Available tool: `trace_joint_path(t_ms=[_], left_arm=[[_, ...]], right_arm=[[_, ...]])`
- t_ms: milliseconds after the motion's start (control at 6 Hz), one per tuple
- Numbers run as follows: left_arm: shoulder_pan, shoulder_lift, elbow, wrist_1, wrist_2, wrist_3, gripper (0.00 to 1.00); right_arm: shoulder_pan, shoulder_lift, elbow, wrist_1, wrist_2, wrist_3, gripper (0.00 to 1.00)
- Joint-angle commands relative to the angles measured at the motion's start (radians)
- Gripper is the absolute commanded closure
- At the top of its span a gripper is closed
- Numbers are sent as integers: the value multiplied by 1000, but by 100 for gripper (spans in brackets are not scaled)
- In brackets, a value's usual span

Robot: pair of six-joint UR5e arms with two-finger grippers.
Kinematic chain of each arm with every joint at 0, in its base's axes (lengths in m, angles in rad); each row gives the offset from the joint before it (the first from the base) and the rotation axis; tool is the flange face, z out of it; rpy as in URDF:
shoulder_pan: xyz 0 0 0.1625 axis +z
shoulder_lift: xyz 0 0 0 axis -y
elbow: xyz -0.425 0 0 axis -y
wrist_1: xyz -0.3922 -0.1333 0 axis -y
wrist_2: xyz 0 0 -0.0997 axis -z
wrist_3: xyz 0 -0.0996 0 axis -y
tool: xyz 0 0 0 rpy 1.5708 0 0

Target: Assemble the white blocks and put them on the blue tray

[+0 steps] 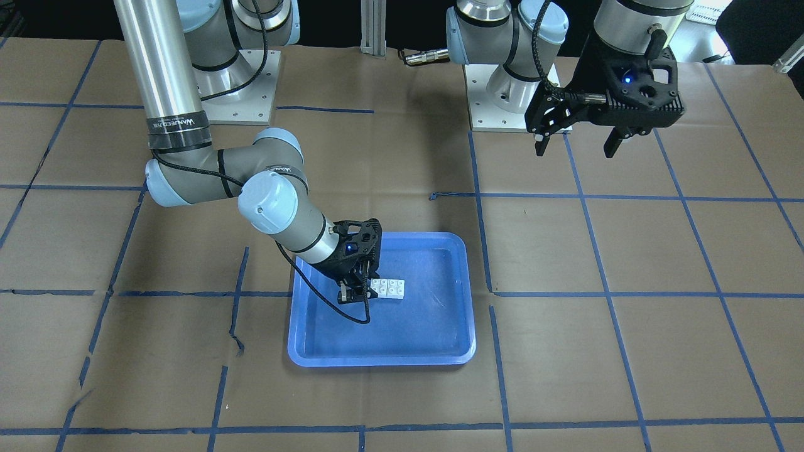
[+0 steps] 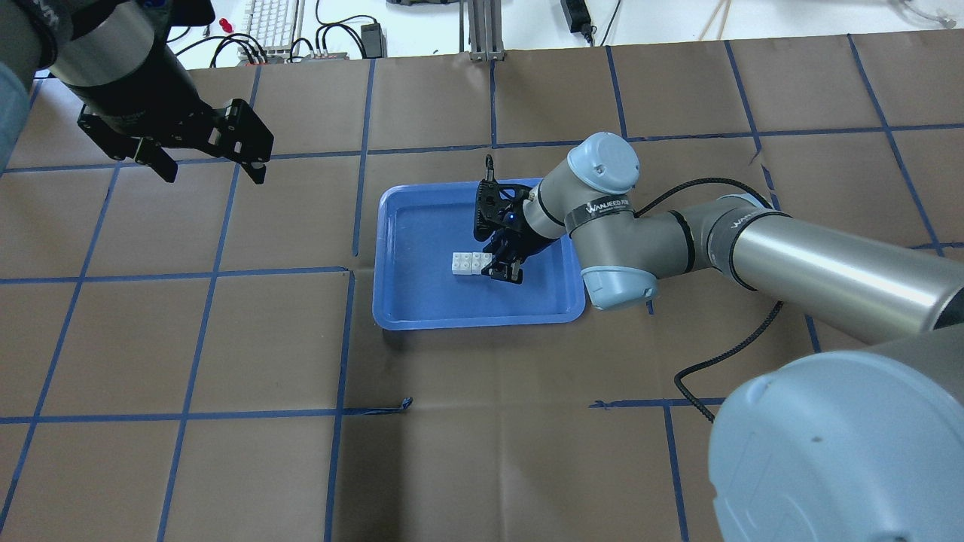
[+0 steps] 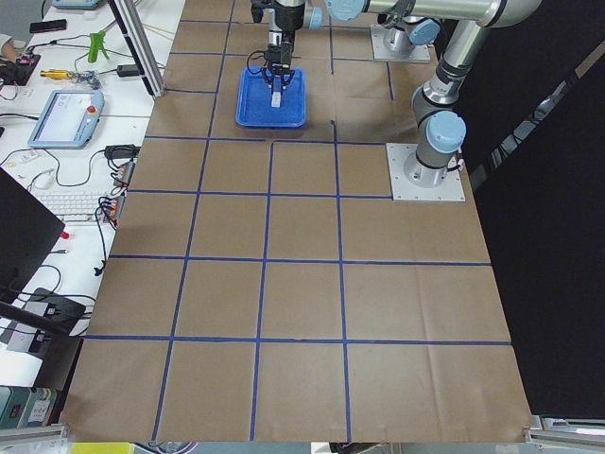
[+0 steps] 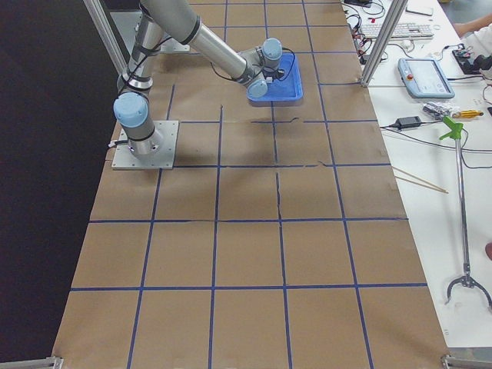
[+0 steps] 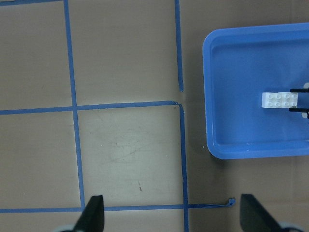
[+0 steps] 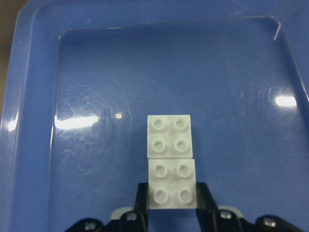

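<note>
Two white blocks (image 1: 387, 288) lie joined side by side on the floor of the blue tray (image 1: 377, 361). My right gripper (image 1: 355, 295) reaches down into the tray, and its fingers hug both sides of the nearer block in the right wrist view (image 6: 171, 198). The joined blocks (image 6: 171, 159) rest flat, studs up. They also show in the overhead view (image 2: 468, 263) and the left wrist view (image 5: 280, 99). My left gripper (image 2: 215, 165) hangs open and empty, high above the table and well away from the tray.
The table is covered in brown paper with blue tape grid lines. The tray (image 2: 482, 320) holds nothing but the blocks. The right arm's cable loops over the table beside the tray. Keyboards and tools lie on benches beyond the table.
</note>
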Motion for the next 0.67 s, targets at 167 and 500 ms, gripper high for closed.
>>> trace_joint_path(t_ms=[167,500], left_arm=[[2,0,0,0,1,0,0],[2,0,0,-2,3,0,0]], right_arm=[[0,0,-1,0,0,0,53],[0,0,-1,0,0,1,49]])
